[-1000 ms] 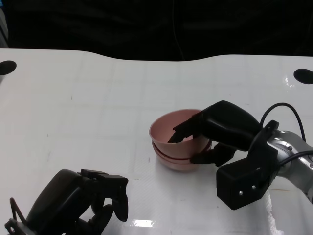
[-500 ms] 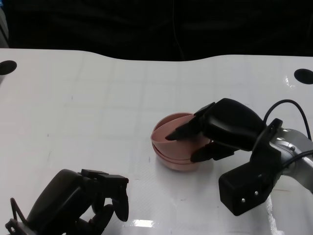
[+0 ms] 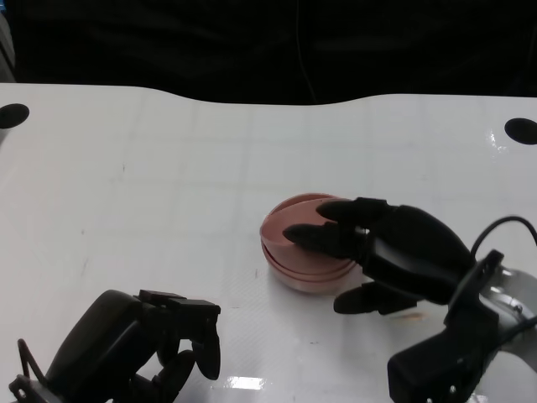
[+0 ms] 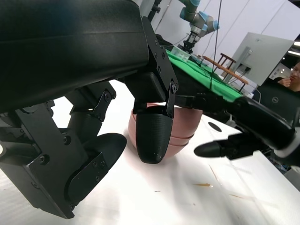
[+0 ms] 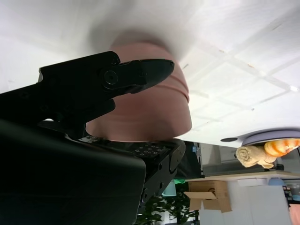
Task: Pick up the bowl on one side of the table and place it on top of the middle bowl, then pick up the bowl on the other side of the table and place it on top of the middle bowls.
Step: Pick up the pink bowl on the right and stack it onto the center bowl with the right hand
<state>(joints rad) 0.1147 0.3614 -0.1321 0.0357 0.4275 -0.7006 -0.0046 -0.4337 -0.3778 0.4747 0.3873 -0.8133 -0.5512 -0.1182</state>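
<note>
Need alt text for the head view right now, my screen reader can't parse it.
A stack of pink bowls sits near the middle of a white table, with the right hand reaching over it, fingers spread across the top bowl's rim. The left hand rests at the lower left, fingers curled, holding nothing.

Bowls stacked mid-table, both hands on the near side.
Bowl stack (image 3: pixel 304 260) sits approx centre of table (image 3: pixel 168 185), nested one in another. Right hand (image 3: pixel 382 252) is just right of the stack, fingers (image 3: pixel 323 237) reaching over its rim from the right, thumb lower, beside the stack's near-right wall. Left hand (image 3: pixel 138 348) is near-left, by the table's front edge, well apart from the stack.
</note>
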